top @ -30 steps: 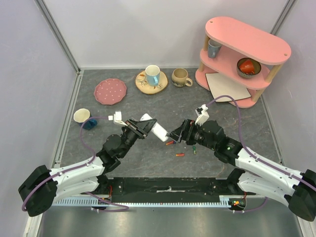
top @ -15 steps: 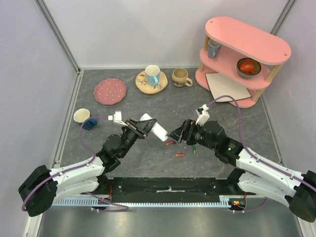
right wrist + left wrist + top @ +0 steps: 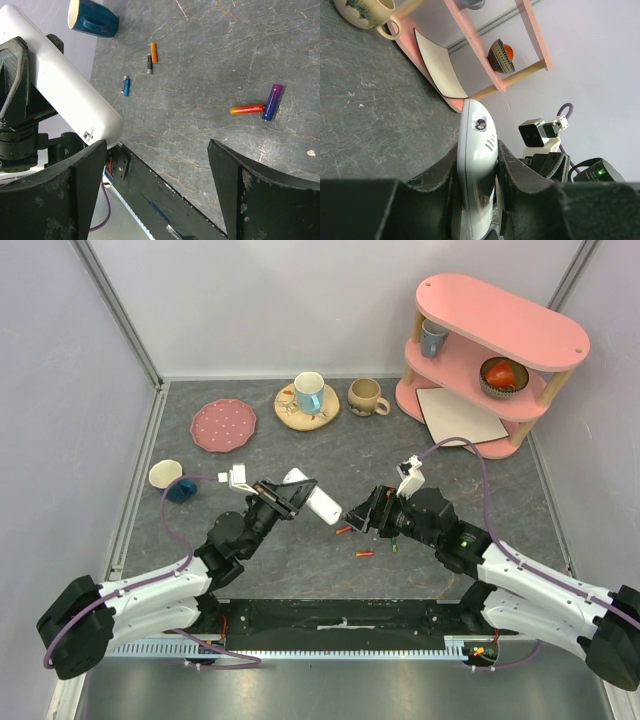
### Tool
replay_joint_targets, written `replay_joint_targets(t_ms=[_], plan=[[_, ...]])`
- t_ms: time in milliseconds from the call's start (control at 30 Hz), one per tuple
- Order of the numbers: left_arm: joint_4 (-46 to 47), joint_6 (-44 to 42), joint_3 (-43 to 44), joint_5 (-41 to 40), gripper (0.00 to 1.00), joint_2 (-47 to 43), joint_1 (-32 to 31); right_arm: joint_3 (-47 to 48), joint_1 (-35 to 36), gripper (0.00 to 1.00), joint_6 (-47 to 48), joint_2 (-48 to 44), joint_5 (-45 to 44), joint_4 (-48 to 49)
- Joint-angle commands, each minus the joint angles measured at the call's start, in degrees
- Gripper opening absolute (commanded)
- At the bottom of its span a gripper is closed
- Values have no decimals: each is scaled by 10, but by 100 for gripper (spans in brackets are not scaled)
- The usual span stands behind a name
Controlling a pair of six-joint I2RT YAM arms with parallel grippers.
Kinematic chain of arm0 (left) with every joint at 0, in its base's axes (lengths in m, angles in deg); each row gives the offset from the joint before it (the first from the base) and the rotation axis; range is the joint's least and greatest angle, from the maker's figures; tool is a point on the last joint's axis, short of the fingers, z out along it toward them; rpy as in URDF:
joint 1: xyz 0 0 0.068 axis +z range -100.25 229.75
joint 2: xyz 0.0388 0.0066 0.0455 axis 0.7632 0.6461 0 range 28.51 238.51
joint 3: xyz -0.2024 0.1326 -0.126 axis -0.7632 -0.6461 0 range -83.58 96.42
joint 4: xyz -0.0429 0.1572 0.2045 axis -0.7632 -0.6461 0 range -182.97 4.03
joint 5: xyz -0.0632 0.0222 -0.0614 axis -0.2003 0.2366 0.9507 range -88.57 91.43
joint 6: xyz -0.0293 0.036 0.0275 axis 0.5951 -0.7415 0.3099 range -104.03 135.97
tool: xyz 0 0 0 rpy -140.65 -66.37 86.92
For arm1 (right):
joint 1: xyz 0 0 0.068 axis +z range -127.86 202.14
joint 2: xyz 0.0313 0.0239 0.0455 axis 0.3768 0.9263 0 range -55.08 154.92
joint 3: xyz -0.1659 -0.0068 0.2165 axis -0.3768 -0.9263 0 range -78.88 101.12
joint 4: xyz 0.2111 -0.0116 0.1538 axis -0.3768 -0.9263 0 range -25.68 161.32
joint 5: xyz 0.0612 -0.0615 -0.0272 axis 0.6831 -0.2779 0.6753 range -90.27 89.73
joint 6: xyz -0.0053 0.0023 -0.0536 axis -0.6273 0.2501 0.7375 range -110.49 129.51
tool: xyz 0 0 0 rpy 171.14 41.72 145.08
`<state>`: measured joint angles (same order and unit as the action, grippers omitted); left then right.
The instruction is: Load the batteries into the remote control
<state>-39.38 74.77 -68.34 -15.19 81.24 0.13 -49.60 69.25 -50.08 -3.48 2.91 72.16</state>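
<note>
My left gripper [image 3: 296, 496] is shut on the white remote control [image 3: 320, 506] and holds it above the table, its free end pointing right. In the left wrist view the remote [image 3: 476, 145] stands edge-on between the fingers [image 3: 520, 175]. My right gripper [image 3: 356, 517] is open and empty, just right of the remote's end. In the right wrist view the remote [image 3: 60, 85] lies beside my left finger [image 3: 87, 175]. Batteries lie on the table: a red-orange one [image 3: 247, 108] touching a purple one [image 3: 272, 101], an orange one [image 3: 153, 52] and a blue one [image 3: 126, 86]. The top view shows two red-orange batteries [image 3: 365, 553] and a green one [image 3: 395, 543].
A pink three-tier shelf [image 3: 500, 330] stands at the back right with a bowl [image 3: 503, 375], a cup [image 3: 433, 337] and a beige board [image 3: 458, 420]. A pink plate [image 3: 223, 425], a mug on a wooden coaster [image 3: 308, 395] and a beige mug [image 3: 365, 395] stand at the back. A cream cup [image 3: 166, 475] and blue cup [image 3: 182, 490] are at the left.
My right gripper has shifted slightly toward the near edge, still open. My left gripper holds the remote in the same place.
</note>
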Motion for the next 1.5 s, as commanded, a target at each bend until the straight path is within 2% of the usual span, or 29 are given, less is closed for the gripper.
replay_joint_targets(t_ms=[0,1033,1467], plan=[[22,-20,22,-10,2,-8,-3,6,-2,90,-6,3,0,20],[33,-17,22,-6,2,25,-2,17,2,90,-11,24,14,43],[46,-5,18,23,2,16,-3,5,2,90,-16,23,0,48]])
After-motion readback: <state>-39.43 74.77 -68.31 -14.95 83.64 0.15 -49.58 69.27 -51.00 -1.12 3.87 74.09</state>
